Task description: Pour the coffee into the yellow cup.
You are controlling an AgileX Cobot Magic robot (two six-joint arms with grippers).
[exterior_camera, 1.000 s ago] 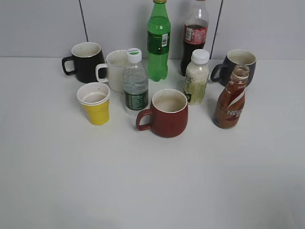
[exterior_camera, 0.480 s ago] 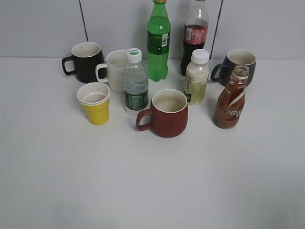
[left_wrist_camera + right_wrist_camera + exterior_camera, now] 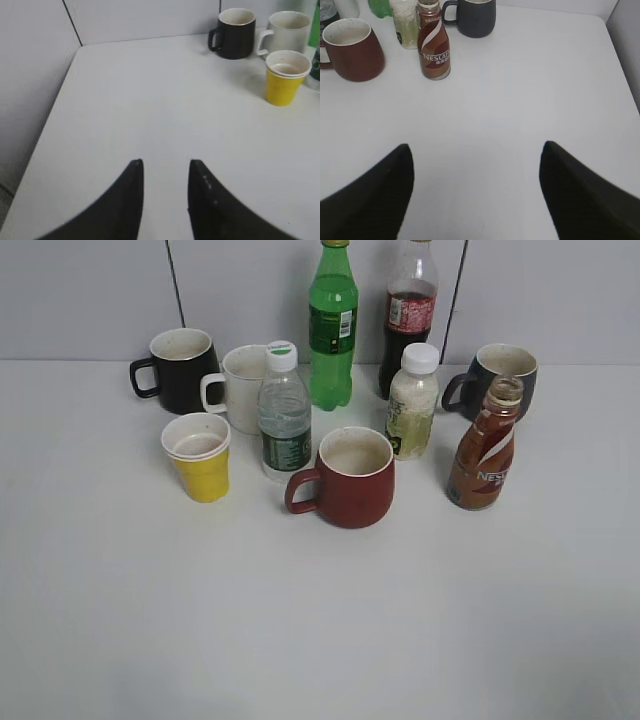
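We see a curvy brown coffee bottle (image 3: 485,453), uncapped, and a tapered yellow cup (image 3: 201,462) on the smooth white counter (image 3: 320,620). Left gripper (image 3: 165,167) narrowly parted, right gripper (image 3: 475,150) wide apart, both empty.

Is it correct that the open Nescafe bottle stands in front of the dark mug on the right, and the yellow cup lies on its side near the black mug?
Not fully. The yellow cup stands upright, as the exterior view shows. The uncapped Nescafe bottle does stand in front of the dark mug.
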